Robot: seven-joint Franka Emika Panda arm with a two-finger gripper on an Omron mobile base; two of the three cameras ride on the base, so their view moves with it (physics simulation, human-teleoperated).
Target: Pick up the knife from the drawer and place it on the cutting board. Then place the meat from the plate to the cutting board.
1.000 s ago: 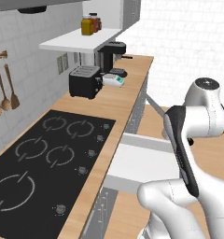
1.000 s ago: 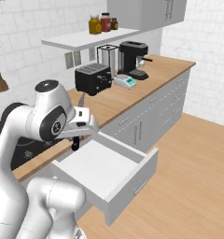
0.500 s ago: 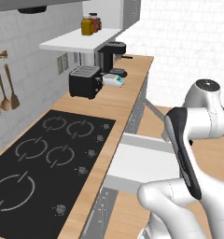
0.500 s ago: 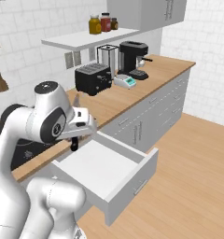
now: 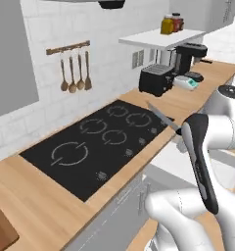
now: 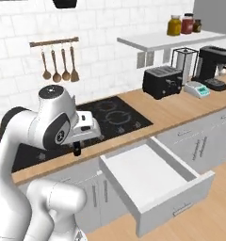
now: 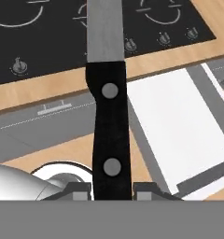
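Left base view: the knife [image 5: 162, 118] sticks out from behind the arm, its silver blade slanting up over the far right corner of the black cooktop [image 5: 97, 142] on the wooden desk [image 5: 36, 206]. A toaster [image 5: 156, 79] stands farther along.

Right base view: the drawer [image 6: 155, 183] hangs pulled out below the desk edge, its white inside bare. The fingers [image 6: 77, 150] sit under the arm's head, just left of it.

Hand view: the fingers [image 7: 112, 192] are closed on the knife's black handle, the blade running straight up over the cooktop, with the drawer to its right.
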